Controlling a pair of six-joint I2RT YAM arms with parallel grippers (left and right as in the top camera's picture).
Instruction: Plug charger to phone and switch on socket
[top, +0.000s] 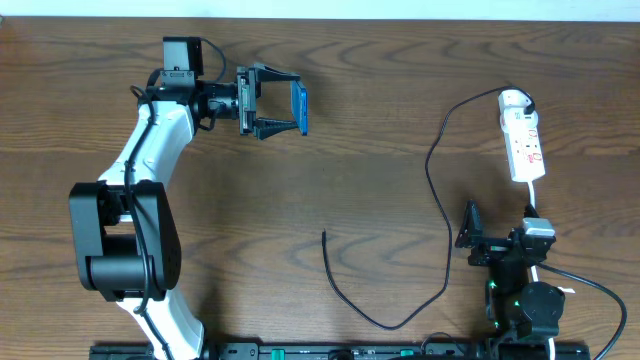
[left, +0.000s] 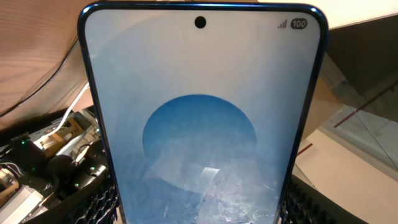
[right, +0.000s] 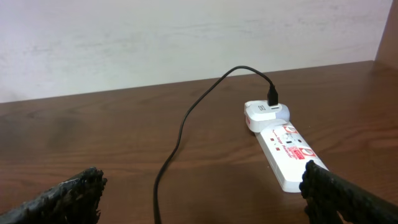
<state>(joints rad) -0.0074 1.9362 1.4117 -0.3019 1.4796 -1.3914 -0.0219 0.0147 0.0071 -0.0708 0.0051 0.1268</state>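
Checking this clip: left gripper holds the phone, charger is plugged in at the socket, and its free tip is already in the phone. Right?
Not quite. The left gripper holds the phone and the charger is plugged in at the socket, but its free tip lies on the table, apart from the phone. The overhead view shows it.

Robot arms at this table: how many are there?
2. The left arm reaches toward the far edge, holding the phone. The right arm sits folded at the near edge, close to the socket.
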